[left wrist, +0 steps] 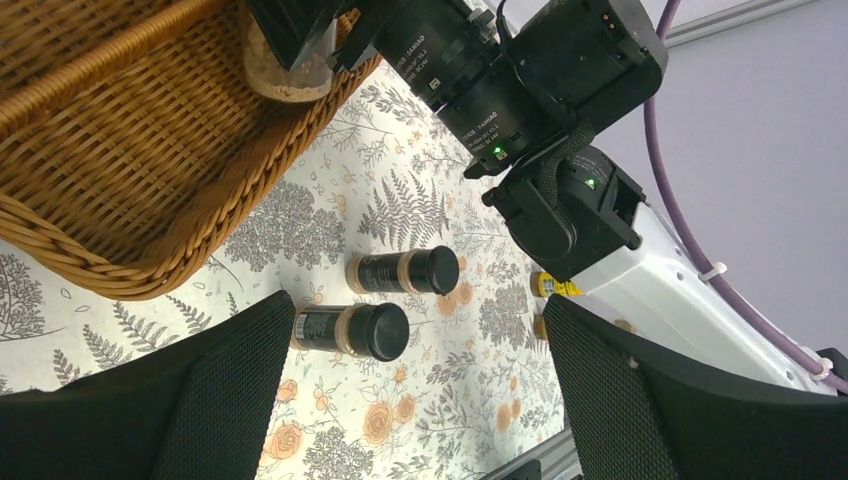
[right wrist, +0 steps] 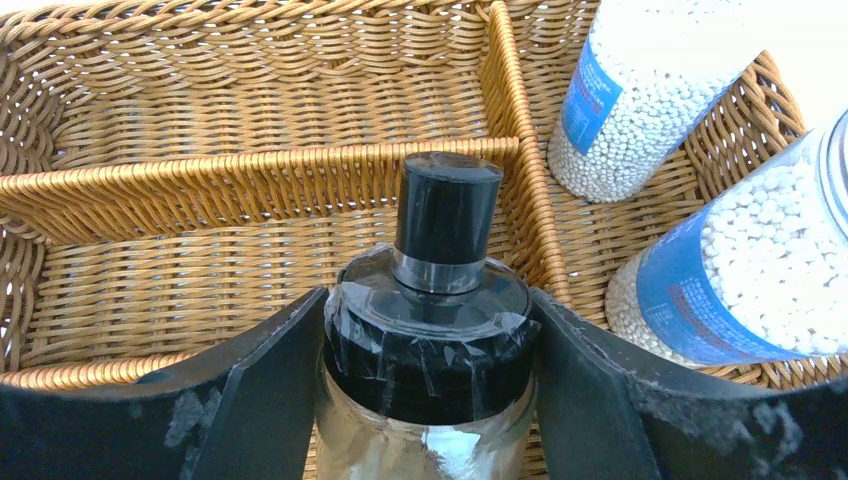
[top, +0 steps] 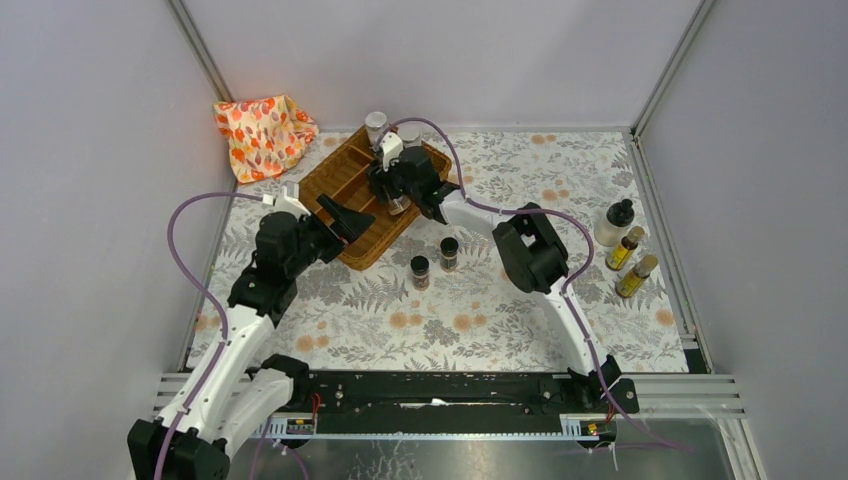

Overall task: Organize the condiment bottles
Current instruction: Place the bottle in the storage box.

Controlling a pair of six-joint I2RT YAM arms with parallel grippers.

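Note:
My right gripper point(right wrist: 430, 375) is shut on a clear condiment bottle point(right wrist: 430, 330) with a black cap, held upright over a near compartment of the wicker tray point(right wrist: 250, 170). Two white-filled jars point(right wrist: 640, 90) point(right wrist: 740, 290) stand in the compartment to its right. From above, the right gripper point(top: 398, 195) is over the tray point(top: 335, 175). My left gripper point(top: 342, 215) hangs open at the tray's near edge, nothing between its fingers. Two short dark spice jars point(top: 420, 272) point(top: 449, 253) stand on the table; the left wrist view shows them point(left wrist: 350, 330) point(left wrist: 400, 271) beyond the left gripper point(left wrist: 415, 390).
An orange-patterned cloth point(top: 262, 135) lies at the back left. At the right edge stand a black-capped bottle point(top: 615, 222) and two slim yellow-liquid bottles point(top: 626, 248) point(top: 636, 276). The right arm point(left wrist: 520, 90) reaches over the tray's corner point(left wrist: 120, 150).

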